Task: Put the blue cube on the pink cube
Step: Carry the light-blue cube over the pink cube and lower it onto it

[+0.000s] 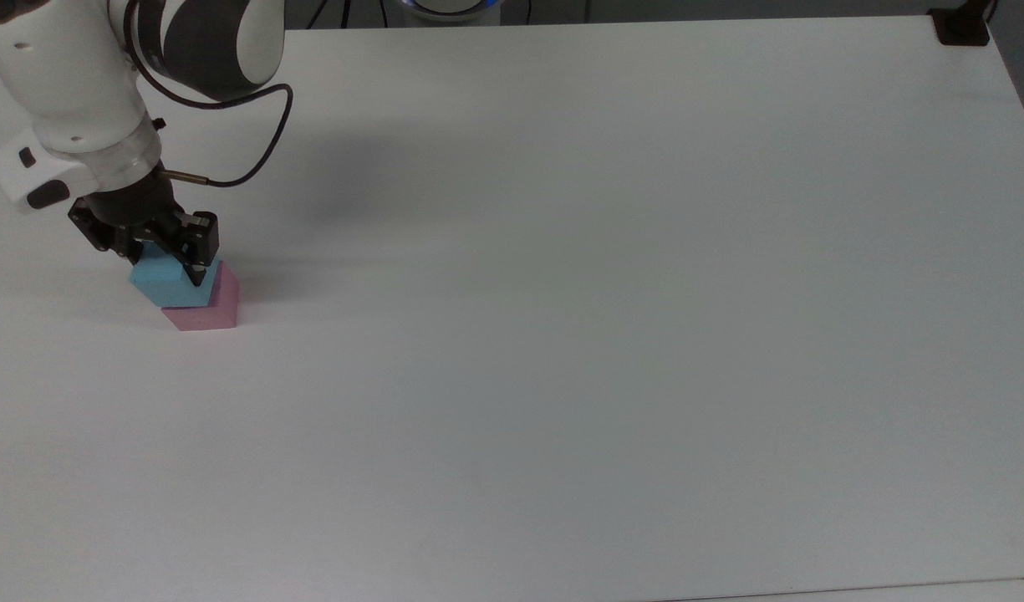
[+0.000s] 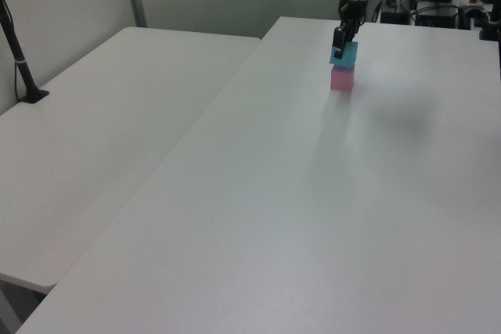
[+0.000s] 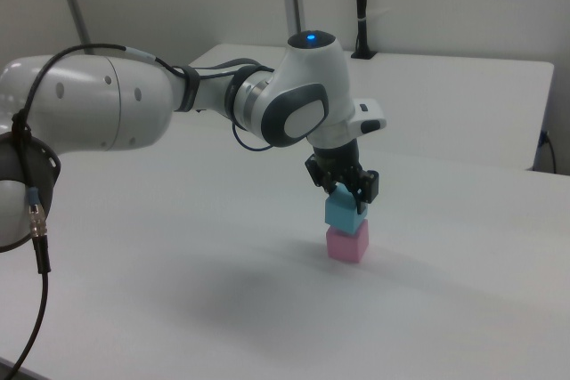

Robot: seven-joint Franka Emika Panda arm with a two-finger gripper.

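The pink cube (image 1: pixel 206 311) (image 2: pixel 341 80) (image 3: pixel 346 244) rests on the white table (image 1: pixel 562 334). Directly above it is the blue cube (image 1: pixel 165 284) (image 2: pixel 344 54) (image 3: pixel 344 212), held in my gripper (image 1: pixel 167 269) (image 2: pixel 341 43) (image 3: pixel 348 195), which is shut on it. In the right view the blue cube sits right over the pink one, twisted a little against it; whether they touch I cannot tell. The blue cube hides most of the pink cube's top in the top view.
A second white table (image 2: pixel 102 123) adjoins the first on the left view's left, with a black post (image 2: pixel 19 60) on it. A black mount (image 1: pixel 961 29) sits at the top view's upper right corner. My cable (image 1: pixel 244 159) loops beside the wrist.
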